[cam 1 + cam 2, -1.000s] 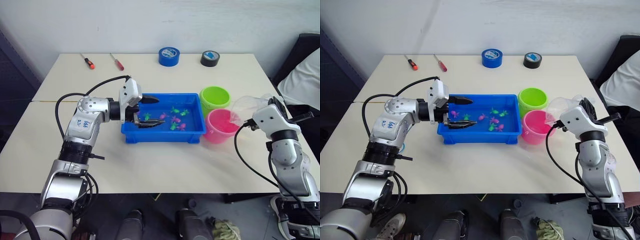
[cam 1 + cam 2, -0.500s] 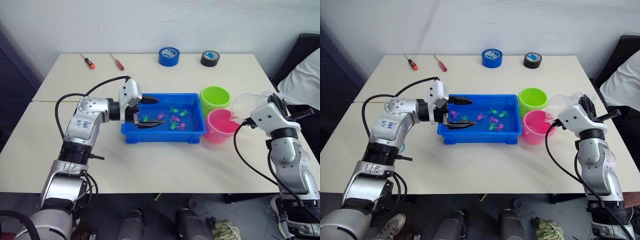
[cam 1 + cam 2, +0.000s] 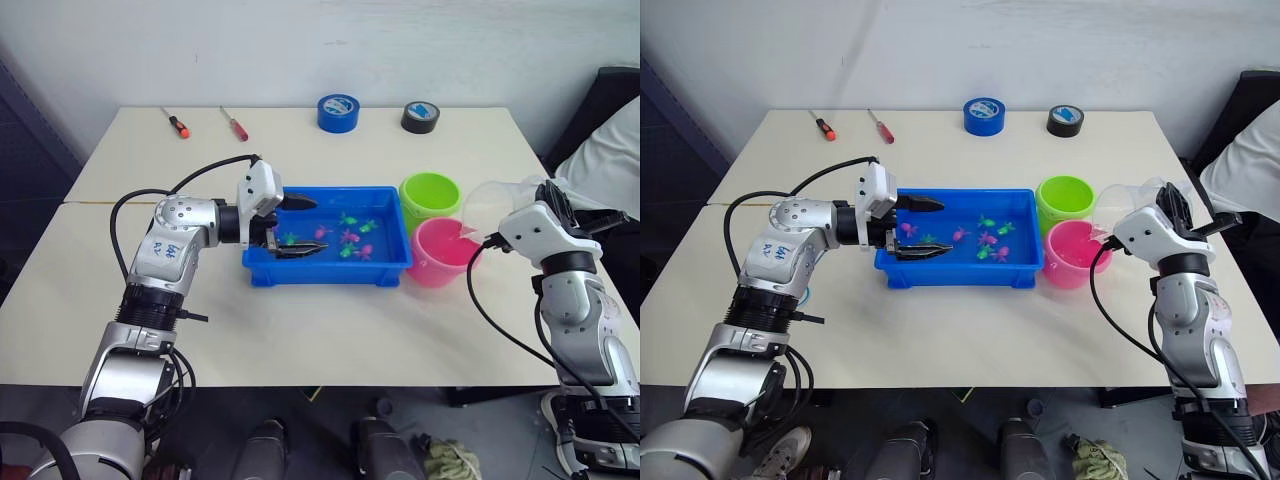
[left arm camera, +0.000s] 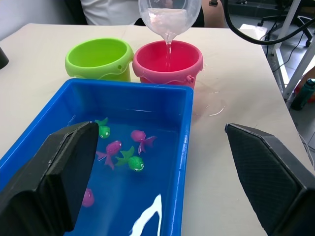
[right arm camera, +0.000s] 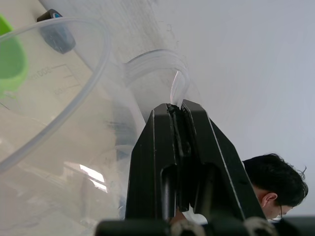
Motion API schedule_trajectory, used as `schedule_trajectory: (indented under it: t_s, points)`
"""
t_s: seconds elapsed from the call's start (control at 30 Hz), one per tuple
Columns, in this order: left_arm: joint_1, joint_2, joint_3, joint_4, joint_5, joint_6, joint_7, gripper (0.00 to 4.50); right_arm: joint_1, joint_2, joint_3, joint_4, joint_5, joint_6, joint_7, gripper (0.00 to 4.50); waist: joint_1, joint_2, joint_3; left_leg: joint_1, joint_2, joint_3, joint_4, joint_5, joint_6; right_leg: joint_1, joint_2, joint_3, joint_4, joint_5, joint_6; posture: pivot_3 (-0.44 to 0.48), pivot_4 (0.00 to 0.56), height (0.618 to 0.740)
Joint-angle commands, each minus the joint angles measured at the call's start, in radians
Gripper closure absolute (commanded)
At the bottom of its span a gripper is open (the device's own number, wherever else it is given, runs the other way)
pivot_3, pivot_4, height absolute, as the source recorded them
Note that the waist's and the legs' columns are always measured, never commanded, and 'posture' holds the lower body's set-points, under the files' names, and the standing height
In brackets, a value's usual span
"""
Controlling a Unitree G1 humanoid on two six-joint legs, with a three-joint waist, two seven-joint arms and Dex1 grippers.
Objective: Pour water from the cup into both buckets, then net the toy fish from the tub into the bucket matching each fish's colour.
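At the right of the frame, the cup (image 3: pixel 497 208), clamped by its handle in the right end effector (image 5: pixel 178 147), is tipped over the pink bucket (image 3: pixel 441 252) with water streaming in, while the green bucket (image 3: pixel 430 196) and the fish (image 3: pixel 349 238) in the tub (image 3: pixel 330 272) at centre are judged still pending, the left end effector (image 3: pixel 290 226) spread wide over the tub.

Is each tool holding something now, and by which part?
The right tool is shut on the cup, gripping its thin handle loop. The left tool is open above the tub and holds nothing.

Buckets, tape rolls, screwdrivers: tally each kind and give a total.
Buckets: 2, green bucket and pink bucket
Tape rolls: 2, blue tape roll and black tape roll
Screwdrivers: 2, orange-handled screwdriver and red-handled screwdriver
Total: 6
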Motion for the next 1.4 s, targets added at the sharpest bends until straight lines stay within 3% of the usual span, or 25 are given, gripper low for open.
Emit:
schedule_trajectory:
  t_s: [0.03, 0.2, 0.5, 0.77, 1.4]
  points:
    - [0.000, 0.012, 0.019, -0.043, -0.014, -0.006, 0.003, 0.00, -0.019, -0.019, -0.009, -0.016, -0.020, -0.021, -0.024, 4.45, 0.000, 0.000, 0.000, 0.000, 0.000, 0.000, 0.000, 0.000, 0.000, 0.000, 0.000, 0.000, 0.000, 0.000, 0.000, 0.000, 0.150, 0.734]
    - [0.001, 0.013, 0.019, -0.044, -0.014, -0.005, 0.003, 0.00, -0.022, -0.012, -0.010, -0.018, -0.015, -0.004, -0.006, 4.45, 0.000, 0.000, 0.000, 0.000, 0.000, 0.000, 0.000, 0.000, 0.000, 0.000, 0.000, 0.000, 0.000, 0.000, 0.000, 0.000, 0.150, 0.734]
    - [0.003, 0.023, 0.024, -0.048, -0.021, 0.009, -0.004, 0.00, -0.093, 0.119, -0.098, -0.023, 0.200, 0.182, 0.064, 4.45, 0.001, 0.000, 0.000, 0.000, 0.000, 0.000, 0.000, 0.001, -0.001, 0.000, 0.000, 0.000, 0.001, 0.000, 0.000, 0.000, 0.150, 0.734]
    - [-0.014, 0.026, 0.036, -0.016, -0.024, 0.005, 0.006, 0.00, -0.153, 0.116, -0.112, 0.009, 0.253, 0.205, 0.044, 4.45, -0.004, 0.000, 0.000, 0.000, 0.000, 0.000, 0.000, 0.001, -0.001, 0.000, 0.000, 0.000, 0.002, 0.000, 0.000, 0.000, 0.150, 0.734]
    - [-0.083, 0.105, 0.110, 0.136, -0.006, -0.026, 0.046, 0.00, -0.520, 0.107, 0.066, 0.531, 0.181, -0.007, -0.122, 4.45, -0.007, 0.000, 0.000, 0.000, 0.000, 0.000, 0.000, 0.002, -0.002, -0.002, 0.000, 0.000, 0.005, 0.000, 0.000, 0.000, 0.150, 0.734]
